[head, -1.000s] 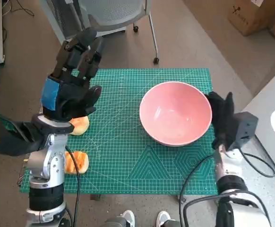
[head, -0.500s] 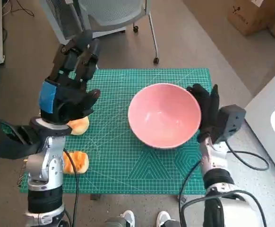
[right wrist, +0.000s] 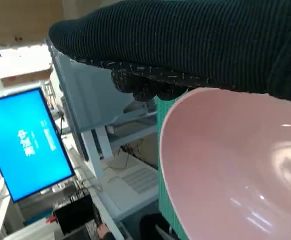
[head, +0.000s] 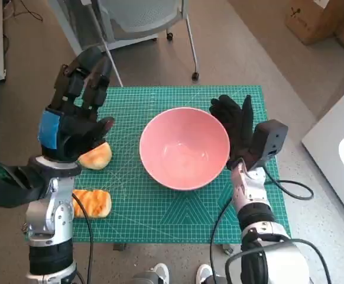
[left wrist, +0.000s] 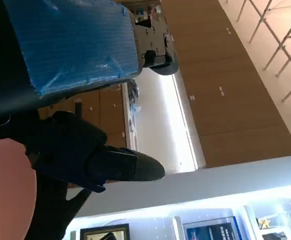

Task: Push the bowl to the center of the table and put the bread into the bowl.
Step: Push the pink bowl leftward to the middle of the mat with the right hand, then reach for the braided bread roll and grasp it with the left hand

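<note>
A pink bowl (head: 184, 147) stands near the middle of the green cutting mat (head: 160, 201); the right wrist view shows its pink inside (right wrist: 235, 165) close up. My gloved right hand (head: 236, 127) presses flat against the bowl's right side, fingers spread and holding nothing. One bread piece (head: 96, 155) lies at the mat's left edge, partly under my raised left hand (head: 71, 115). A second, toasted bread piece (head: 91, 203) lies nearer the front left. My left hand hovers above the mat with fingers apart, empty. The left wrist view shows its blue-taped back (left wrist: 70, 45) and thumb, part of the bowl and the room.
An office chair's base (head: 142, 23) stands beyond the mat's far edge. A cardboard box (head: 317, 18) sits on the floor at the far right. A pale surface (head: 343, 154) lies to the right of the table. A cable (head: 278, 189) loops from my right wrist.
My right hand has pushed the bowl leftward from the mat's right part to about its middle. My left hand has drifted a little left and stays raised.
</note>
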Controlling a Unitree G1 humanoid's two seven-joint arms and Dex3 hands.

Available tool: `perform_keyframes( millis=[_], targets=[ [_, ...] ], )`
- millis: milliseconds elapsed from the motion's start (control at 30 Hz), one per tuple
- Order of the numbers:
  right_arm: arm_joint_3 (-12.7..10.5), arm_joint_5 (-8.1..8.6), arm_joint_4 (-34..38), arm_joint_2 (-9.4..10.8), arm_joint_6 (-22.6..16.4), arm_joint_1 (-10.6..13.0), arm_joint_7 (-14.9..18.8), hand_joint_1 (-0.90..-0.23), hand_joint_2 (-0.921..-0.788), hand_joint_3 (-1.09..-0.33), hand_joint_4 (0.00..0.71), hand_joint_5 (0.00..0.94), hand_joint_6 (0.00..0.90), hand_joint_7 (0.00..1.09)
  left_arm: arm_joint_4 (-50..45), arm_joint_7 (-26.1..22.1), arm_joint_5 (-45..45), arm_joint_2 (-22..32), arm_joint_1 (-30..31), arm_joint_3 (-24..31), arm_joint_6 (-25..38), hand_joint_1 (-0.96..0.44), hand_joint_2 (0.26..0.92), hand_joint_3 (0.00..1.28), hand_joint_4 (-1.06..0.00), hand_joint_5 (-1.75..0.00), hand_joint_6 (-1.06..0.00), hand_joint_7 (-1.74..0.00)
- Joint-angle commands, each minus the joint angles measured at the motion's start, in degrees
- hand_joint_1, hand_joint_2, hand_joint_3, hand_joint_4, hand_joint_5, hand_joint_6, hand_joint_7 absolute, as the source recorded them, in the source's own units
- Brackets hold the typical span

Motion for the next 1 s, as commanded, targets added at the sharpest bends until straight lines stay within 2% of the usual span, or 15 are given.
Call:
perform_keyframes(
  millis=[33, 267, 467, 800, 1000],
  targets=[
    [-0.44, 0.29, 1.10, 1.30, 1.84, -0.16, 0.01, -0.553, -0.921, -0.801, 0.181, 0.005, 0.387, 0.04, -1.28, -0.10, 0.05, 0.75, 0.96, 0.74, -0.84, -0.51, 0.900, 0.13, -0.08, -0.01, 0.00, -0.55],
    [-0.88, 0.49, 1.16, 1.99, 2.29, -0.56, 0.49, -0.561, -0.921, -0.786, 0.186, 0.006, 0.390, 0.04, -1.94, 0.43, 0.34, 0.46, 1.63, 0.81, -0.75, -0.51, 0.909, 0.12, -0.08, -0.01, 0.00, -0.55],
    [-0.68, 0.01, 1.01, 1.31, 2.05, -0.61, 1.19, -0.573, -0.921, -0.778, 0.188, 0.006, 0.388, 0.04, -2.60, 1.06, 0.67, 0.21, 2.16, 0.49, -0.69, -0.53, 0.915, 0.11, -0.09, -0.01, 0.00, -0.55],
    [1.22, -1.47, -1.00, -2.84, -1.31, -1.92, 2.49, -0.572, -0.921, -0.780, 0.197, 0.008, 0.379, 0.04, -3.11, 1.37, 0.06, 0.42, 2.56, 0.87, -0.36, -0.52, 0.921, 0.09, -0.10, -0.02, 0.00, -0.56],
    [2.06, -1.66, -3.74, -5.37, -6.83, -3.22, 4.37, -0.607, -0.921, -0.731, 0.204, 0.008, 0.381, 0.04, -3.31, 1.40, -0.01, 0.53, 2.36, 0.94, -0.28, -0.50, 0.921, 0.09, -0.11, -0.02, 0.00, -0.57]
  ],
)
